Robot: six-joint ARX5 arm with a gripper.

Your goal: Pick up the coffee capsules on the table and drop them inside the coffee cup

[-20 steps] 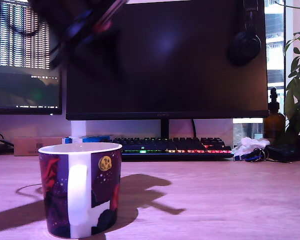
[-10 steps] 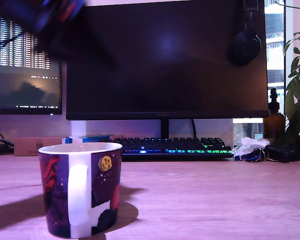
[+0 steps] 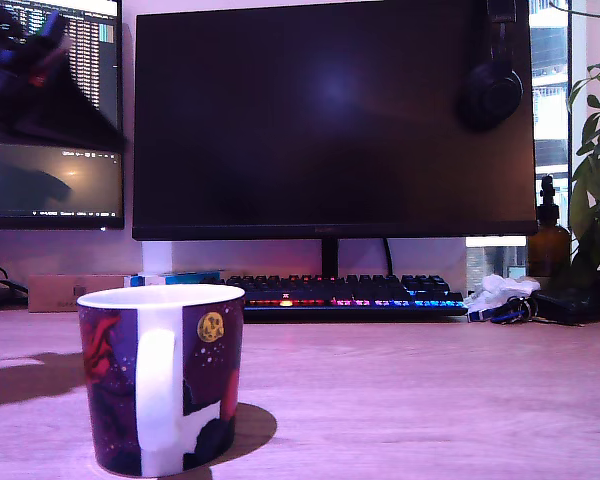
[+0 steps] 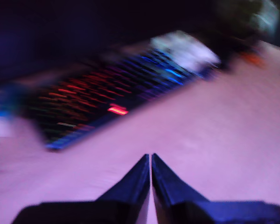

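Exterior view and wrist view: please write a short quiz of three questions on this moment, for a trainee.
1. True or false: a capsule lies on the table beside the coffee cup.
2. In the wrist view, how do the jaws of the gripper stand? A open wide, B together, C around a capsule.
3. What hangs on the corner of the large monitor?

Key: 1 false, none is visible. 2 B. 3 headphones.

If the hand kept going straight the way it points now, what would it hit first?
Probably the bare table, short of the keyboard. The shut hand aims down at open desk with nothing between, though the wrist view's blur leaves depth uncertain.
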